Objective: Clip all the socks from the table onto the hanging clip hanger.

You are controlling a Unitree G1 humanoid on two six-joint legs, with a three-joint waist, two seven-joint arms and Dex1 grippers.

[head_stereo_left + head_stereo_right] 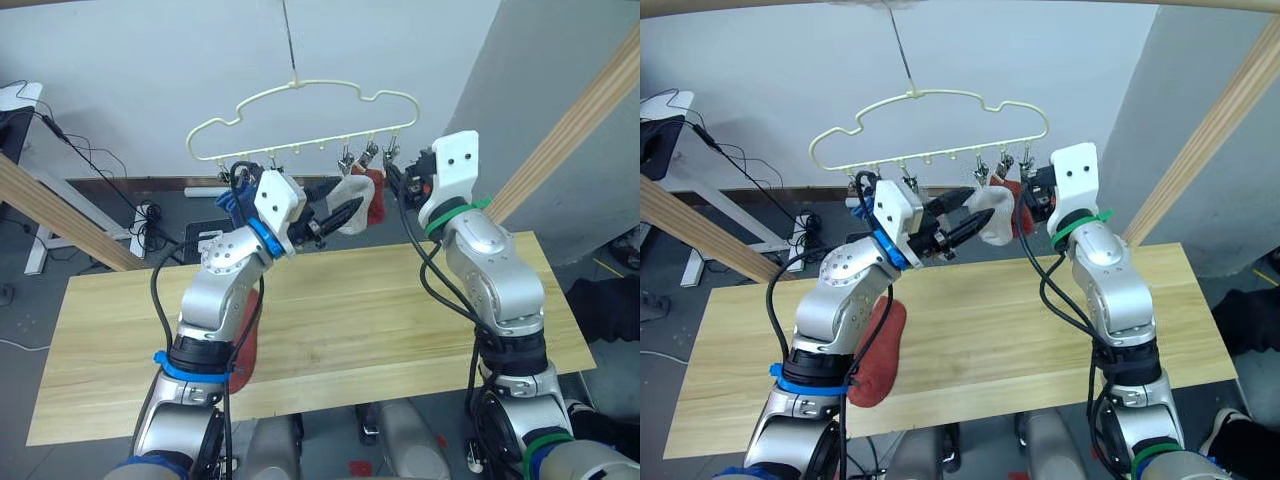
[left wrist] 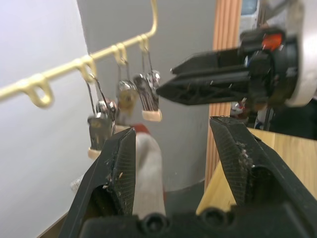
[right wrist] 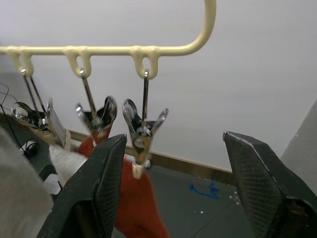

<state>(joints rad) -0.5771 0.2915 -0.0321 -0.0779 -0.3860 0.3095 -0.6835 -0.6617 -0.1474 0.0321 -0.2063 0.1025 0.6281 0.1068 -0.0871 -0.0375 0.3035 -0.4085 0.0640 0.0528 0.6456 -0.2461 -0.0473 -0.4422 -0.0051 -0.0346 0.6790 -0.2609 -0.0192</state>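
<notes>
Socks: one light grey sock [image 1: 350, 190] and one rust-red sock [image 1: 376, 195] hang on the clip hanger [image 1: 300, 120]; another rust-red sock [image 1: 880, 350] lies on the surface [image 1: 350, 320]. Left gripper [image 2: 173, 144] and right gripper [image 3: 173, 148]: jaws open, empty, beside the clips. Advice: confirm the grey sock is pinched firmly before withdrawing.

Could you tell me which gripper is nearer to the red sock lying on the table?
Left. The left gripper is raised by the hanger, up and to the right of the red sock beneath that arm. The right gripper is raised further to the right.
</notes>
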